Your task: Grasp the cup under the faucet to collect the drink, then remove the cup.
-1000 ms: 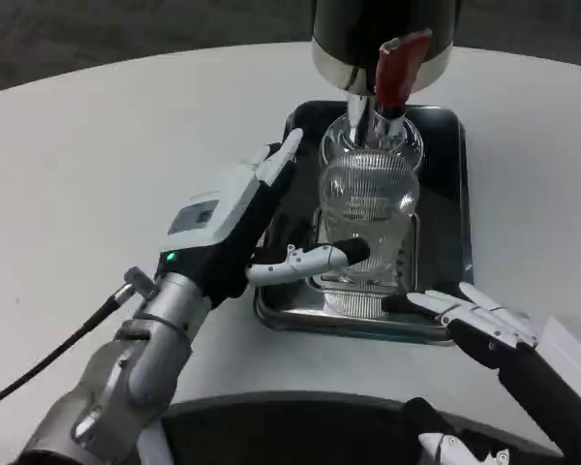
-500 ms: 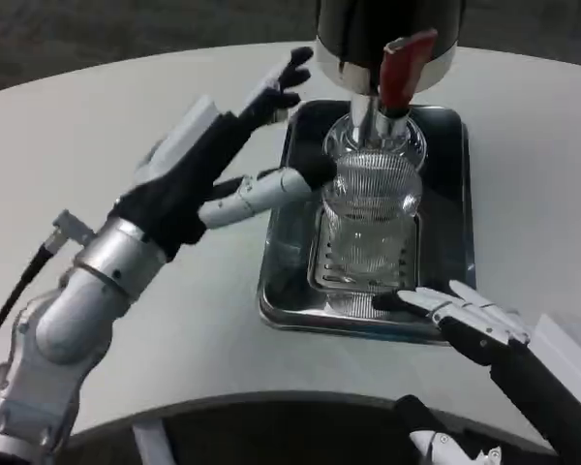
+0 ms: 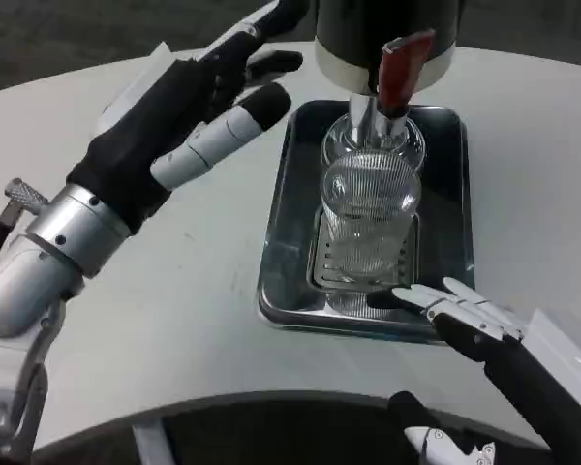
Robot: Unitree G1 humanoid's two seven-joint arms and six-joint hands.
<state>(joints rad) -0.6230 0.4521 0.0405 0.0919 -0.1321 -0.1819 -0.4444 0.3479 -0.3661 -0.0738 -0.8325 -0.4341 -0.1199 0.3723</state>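
Note:
A clear ribbed glass cup (image 3: pixel 371 215) stands upright on the slotted grate of a dark metal tray (image 3: pixel 289 254), directly below the dispenser's faucet (image 3: pixel 376 117) with its red lever (image 3: pixel 400 70). My left hand (image 3: pixel 189 114) is raised high at the upper left of the tray, fingers spread, holding nothing, apart from the cup. My right hand (image 3: pixel 465 313) lies at the tray's near right corner, fingers extended toward the cup's base, with nothing in it.
The black and chrome dispenser body (image 3: pixel 385 29) looms over the back of the tray. White round table (image 3: pixel 174 300) surrounds the tray, with bare surface on the left and far right.
My left hand has drawn back from the cup, rising up and to the left, from beside the glass to well above the table. The right hand has barely shifted.

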